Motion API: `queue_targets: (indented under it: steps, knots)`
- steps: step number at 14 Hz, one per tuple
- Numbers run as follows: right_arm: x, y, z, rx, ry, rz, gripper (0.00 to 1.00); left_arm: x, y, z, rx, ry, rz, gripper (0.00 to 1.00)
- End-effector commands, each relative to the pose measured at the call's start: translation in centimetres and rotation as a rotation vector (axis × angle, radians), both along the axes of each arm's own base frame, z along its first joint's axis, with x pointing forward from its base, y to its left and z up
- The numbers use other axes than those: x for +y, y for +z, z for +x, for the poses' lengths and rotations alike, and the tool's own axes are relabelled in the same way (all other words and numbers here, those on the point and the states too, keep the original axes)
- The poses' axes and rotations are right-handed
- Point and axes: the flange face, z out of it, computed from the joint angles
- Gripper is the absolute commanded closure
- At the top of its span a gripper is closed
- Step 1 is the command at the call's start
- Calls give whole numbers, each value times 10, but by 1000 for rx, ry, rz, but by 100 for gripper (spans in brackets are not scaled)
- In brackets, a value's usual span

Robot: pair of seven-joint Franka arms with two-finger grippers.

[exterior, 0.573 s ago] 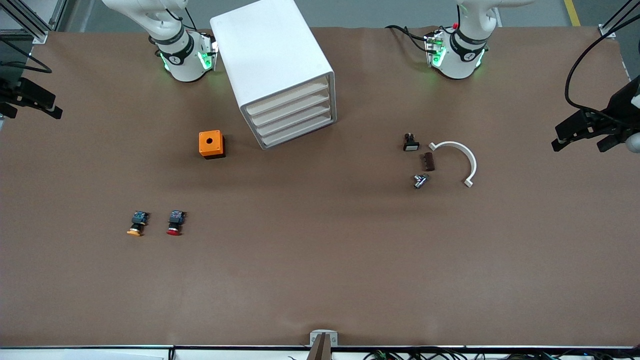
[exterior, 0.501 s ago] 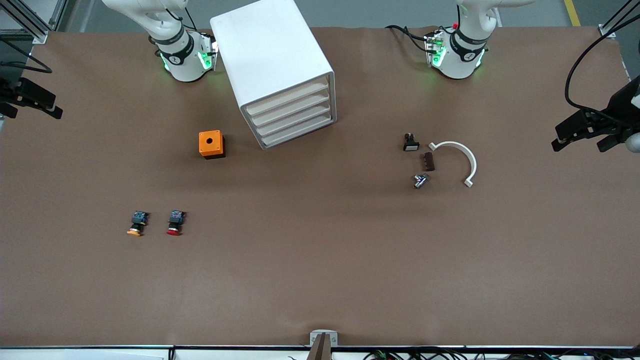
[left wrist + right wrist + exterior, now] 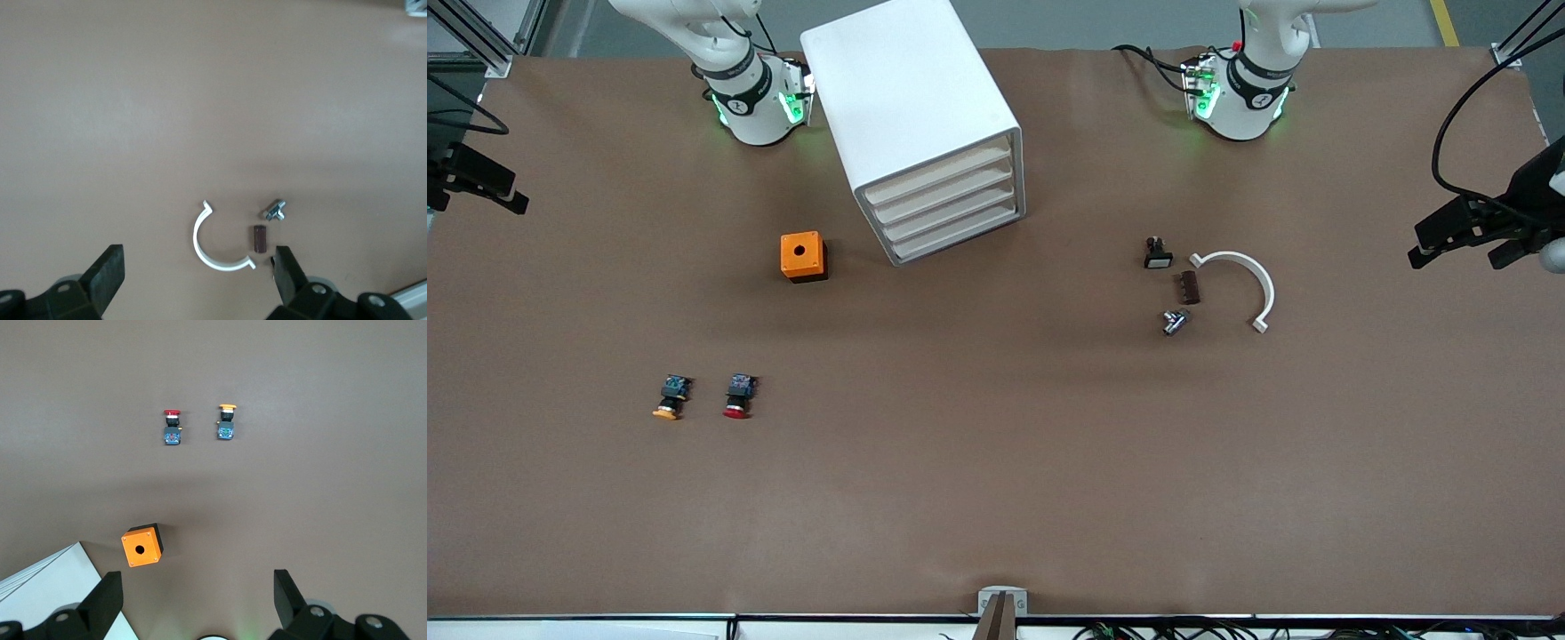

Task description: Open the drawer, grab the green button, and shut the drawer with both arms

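Note:
The white cabinet (image 3: 911, 116) stands between the two arm bases, and its four cream-fronted drawers (image 3: 947, 204) are all shut. Its corner shows in the right wrist view (image 3: 47, 593). The green-capped button is not in view. My left gripper (image 3: 1454, 258) hangs open and empty high over the left arm's end of the table; it is also open in the left wrist view (image 3: 197, 270). My right gripper (image 3: 476, 200) hangs open and empty high over the right arm's end; the right wrist view (image 3: 197, 597) shows the same.
An orange box (image 3: 803, 256) sits beside the cabinet. An orange-capped button (image 3: 669, 397) and a red-capped button (image 3: 737, 396) lie nearer the camera. A white arc (image 3: 1240, 284), brown block (image 3: 1189, 287), metal piece (image 3: 1174, 321) and small black switch (image 3: 1158, 253) lie toward the left arm's end.
My right gripper has shifted slightly toward the table's edge at its own end. The left gripper has barely moved. Nothing on the table has moved.

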Motion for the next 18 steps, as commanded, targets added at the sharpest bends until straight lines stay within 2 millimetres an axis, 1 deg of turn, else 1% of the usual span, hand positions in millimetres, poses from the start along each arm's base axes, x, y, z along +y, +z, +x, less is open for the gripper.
queue_targets:
  steps: [1,3,4,5,6,8,10,11,13,14,15,17,18]
  knots:
    - [-2,1,-9,-13,-4,7,0,1,-39,18,80,12,27,1]
    - [6,5,-8,-34,10,4,0,-6,-75,32,140,4,19,1]
    - [7,6,-8,-37,12,4,0,-10,-98,39,180,-3,16,1]
    - [7,6,-8,-38,12,4,0,-16,-118,45,217,-7,13,1]
    - [7,5,-8,-40,13,4,0,-27,-135,49,246,-3,12,1]
    - [6,5,-8,-52,21,3,0,-64,-167,53,299,12,25,1]
    - [7,6,-8,-57,25,3,0,-110,-195,51,343,45,49,1]
    - [9,5,-7,-59,30,3,0,-129,-207,49,365,61,51,1]
    - [14,6,-8,-60,39,3,0,-162,-227,43,401,116,62,1]
    - [14,6,-7,-62,39,3,0,-178,-241,40,427,145,65,1]
    - [14,6,-7,-62,39,3,0,-200,-255,38,451,178,65,1]
    - [15,5,-7,-59,42,3,0,-238,-289,39,484,261,105,1]
    - [15,6,-8,-60,42,3,0,-250,-301,37,494,305,126,1]
